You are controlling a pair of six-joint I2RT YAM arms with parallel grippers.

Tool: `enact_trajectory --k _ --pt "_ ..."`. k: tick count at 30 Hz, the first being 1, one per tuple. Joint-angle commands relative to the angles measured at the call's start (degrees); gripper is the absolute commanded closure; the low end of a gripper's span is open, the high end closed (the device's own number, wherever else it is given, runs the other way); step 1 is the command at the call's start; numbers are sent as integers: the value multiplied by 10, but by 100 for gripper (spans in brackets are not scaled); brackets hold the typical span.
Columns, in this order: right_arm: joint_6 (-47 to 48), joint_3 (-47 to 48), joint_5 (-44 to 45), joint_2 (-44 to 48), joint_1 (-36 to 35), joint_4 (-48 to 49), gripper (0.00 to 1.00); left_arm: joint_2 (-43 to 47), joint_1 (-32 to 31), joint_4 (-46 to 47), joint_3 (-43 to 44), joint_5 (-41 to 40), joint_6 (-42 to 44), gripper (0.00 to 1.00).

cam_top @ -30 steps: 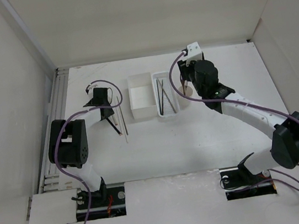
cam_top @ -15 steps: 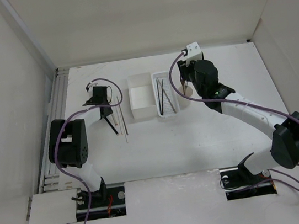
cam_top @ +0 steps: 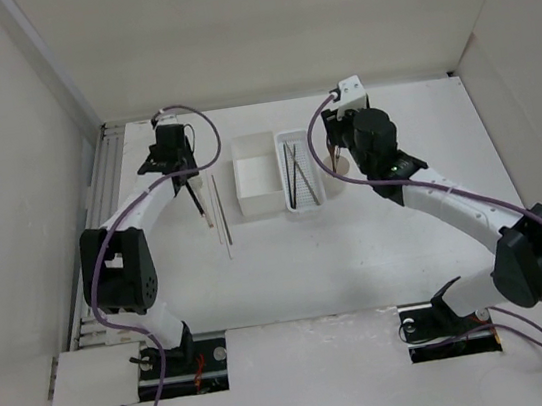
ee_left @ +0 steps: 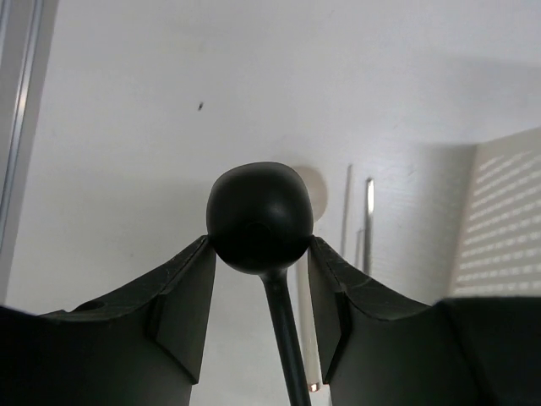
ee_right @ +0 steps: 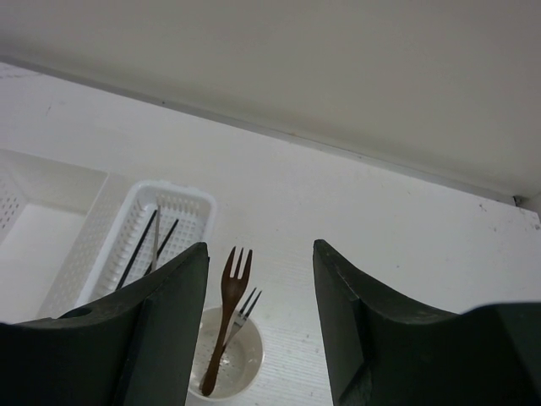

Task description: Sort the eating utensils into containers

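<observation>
My left gripper (ee_left: 259, 254) is shut on the round bowl of a black spoon (ee_left: 259, 216), whose handle hangs down below the jaws. In the top view the left gripper (cam_top: 177, 173) holds the black spoon (cam_top: 193, 201) over the far left of the table. A beige spoon (cam_top: 208, 204) and pale chopsticks (cam_top: 221, 220) lie on the table just right of it. My right gripper (ee_right: 260, 249) is open above a small cream cup (ee_right: 245, 372) holding a brown fork (ee_right: 226, 309) and a silver fork (ee_right: 245, 306). The perforated tray (ee_right: 190, 207) holds dark chopsticks (ee_right: 139, 245).
A white square box (cam_top: 257, 173) stands between the loose utensils and the perforated tray (cam_top: 303, 203). The right arm hides little of the cup (cam_top: 344, 166) in the top view. Enclosure walls run close along the left and back. Purple cables loop over both arms.
The left arm has stretched toward the back of the table, carrying the black spoon away from the beige spoon and chopsticks. The right arm has not moved.
</observation>
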State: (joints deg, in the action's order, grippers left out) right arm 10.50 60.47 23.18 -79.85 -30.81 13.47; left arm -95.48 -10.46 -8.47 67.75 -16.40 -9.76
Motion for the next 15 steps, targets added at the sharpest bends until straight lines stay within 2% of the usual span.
enact_trajectory --k 1,4,6,10,12,15 --pt "-11 15 -10 25 2 11 42 37 -16 -9 76 16 36 100" --pt "-11 10 -10 30 2 11 42 37 -23 4 137 65 47 100" --pt "-11 -1 -10 37 2 11 42 37 -37 47 151 133 47 100" --pt "-11 -13 -5 48 2 11 42 6 -54 133 151 263 11 100" --pt "-16 -13 1 59 2 11 42 -16 -60 212 137 345 -26 97" --pt "-16 -25 6 72 2 11 42 -44 -60 298 97 414 -45 92"
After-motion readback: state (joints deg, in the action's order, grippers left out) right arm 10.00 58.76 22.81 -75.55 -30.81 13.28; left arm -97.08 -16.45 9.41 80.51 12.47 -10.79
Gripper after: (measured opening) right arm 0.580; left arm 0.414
